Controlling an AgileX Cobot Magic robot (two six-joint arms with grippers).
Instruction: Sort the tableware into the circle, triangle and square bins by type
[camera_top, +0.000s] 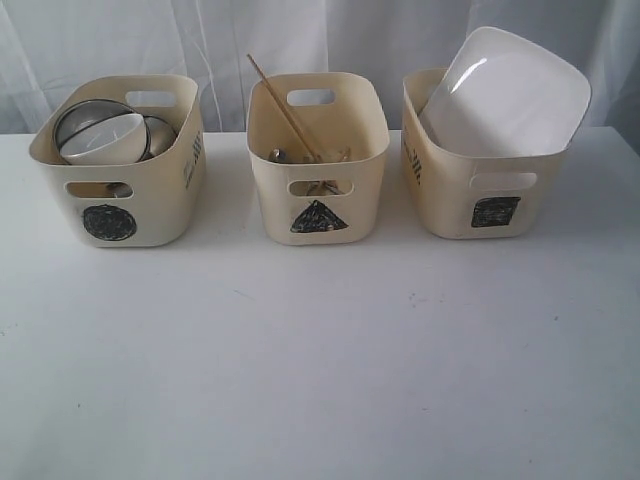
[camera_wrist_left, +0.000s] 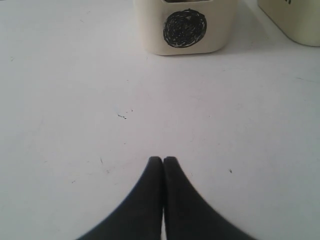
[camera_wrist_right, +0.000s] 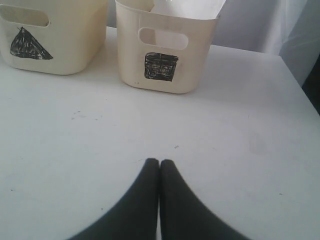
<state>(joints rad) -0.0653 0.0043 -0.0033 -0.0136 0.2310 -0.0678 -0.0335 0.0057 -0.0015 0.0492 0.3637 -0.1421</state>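
Three cream bins stand in a row at the back of the white table. The circle bin (camera_top: 160, 205) on the left holds a white bowl (camera_top: 105, 142) nested in a steel bowl (camera_top: 80, 118), with a steel mug (camera_top: 160, 135) behind. The triangle bin (camera_top: 270, 195) in the middle holds wooden chopsticks (camera_top: 283, 108) leaning out and steel cutlery (camera_top: 277, 155). A large white square plate (camera_top: 505, 90) leans in the square bin (camera_top: 445, 195) on the right. My left gripper (camera_wrist_left: 163, 159) and right gripper (camera_wrist_right: 159, 161) are both shut and empty over bare table. Neither shows in the exterior view.
A pale curtain (camera_top: 320, 35) hangs behind the table. In the left wrist view the circle bin (camera_wrist_left: 220, 30) lies ahead of the fingertips; in the right wrist view the square bin (camera_wrist_right: 200, 65) and triangle bin (camera_wrist_right: 75, 45) lie ahead. The table edge (camera_wrist_right: 300, 90) is near.
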